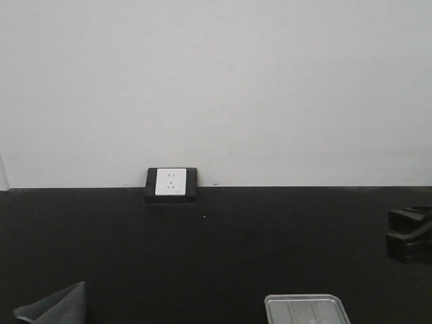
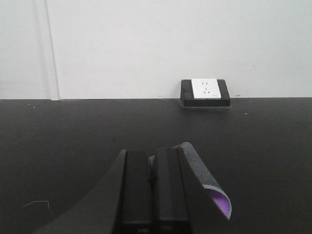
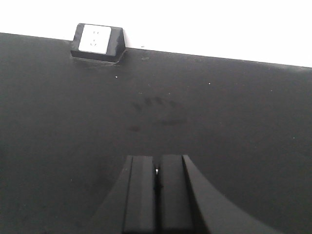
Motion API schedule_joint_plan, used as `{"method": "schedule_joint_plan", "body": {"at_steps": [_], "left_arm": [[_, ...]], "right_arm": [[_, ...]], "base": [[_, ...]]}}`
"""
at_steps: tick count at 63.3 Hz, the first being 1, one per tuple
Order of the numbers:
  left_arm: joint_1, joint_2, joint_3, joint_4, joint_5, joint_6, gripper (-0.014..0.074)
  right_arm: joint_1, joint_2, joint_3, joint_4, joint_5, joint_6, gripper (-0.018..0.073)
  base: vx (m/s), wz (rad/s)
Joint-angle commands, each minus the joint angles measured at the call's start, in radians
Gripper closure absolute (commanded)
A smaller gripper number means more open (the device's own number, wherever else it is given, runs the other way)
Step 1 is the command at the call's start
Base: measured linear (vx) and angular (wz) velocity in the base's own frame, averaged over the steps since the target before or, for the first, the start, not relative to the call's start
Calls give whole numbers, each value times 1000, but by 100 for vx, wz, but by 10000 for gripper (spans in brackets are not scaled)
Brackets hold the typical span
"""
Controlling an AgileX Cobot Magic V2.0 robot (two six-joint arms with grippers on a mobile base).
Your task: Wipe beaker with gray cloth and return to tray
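The gray cloth (image 1: 54, 307) stands up as a dark point at the bottom left of the front view. In the left wrist view my left gripper (image 2: 152, 155) is shut on the gray cloth (image 2: 197, 168), which curls past the right finger and shows its purple underside (image 2: 222, 204). The silver tray (image 1: 307, 309) lies at the bottom edge, right of centre, with nothing seen in it. My right gripper (image 3: 157, 158) is shut and empty above the black table; it shows at the right edge of the front view (image 1: 410, 233). No beaker is in view.
A black-framed white wall socket (image 1: 171, 183) sits where the black table (image 1: 216, 243) meets the white wall; it also shows in the left wrist view (image 2: 205, 91) and the right wrist view (image 3: 97, 41). A faint smudge (image 3: 158, 112) marks the table.
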Motion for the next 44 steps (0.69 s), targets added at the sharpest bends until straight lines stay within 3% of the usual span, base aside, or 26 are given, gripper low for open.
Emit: {"method": "schedule_joint_plan", "body": {"at_steps": [1,8,17,29,44], "left_arm": [[2,-15,31,-4,-86,-7,600],[2,-15,31,-4,-86,-7,600],[2,-15,31,-4,-86,-7,600],[2,-15,31,-4,-86,-7,600],[2,-15,31,-4,-86,-7,600]], "right_arm": [[-4,-22,-14,-36,-101,-12,571],[-11,-129,113,-117,-222,65,571],[-90,-359,380,-232,-392,149,571],[-222,-647,695,-266,-404,163,570],[-228,-969,955,-292,-405,204,570]], "base": [[0,0],[0,0],[0,0],[0,0],[0,0]]}}
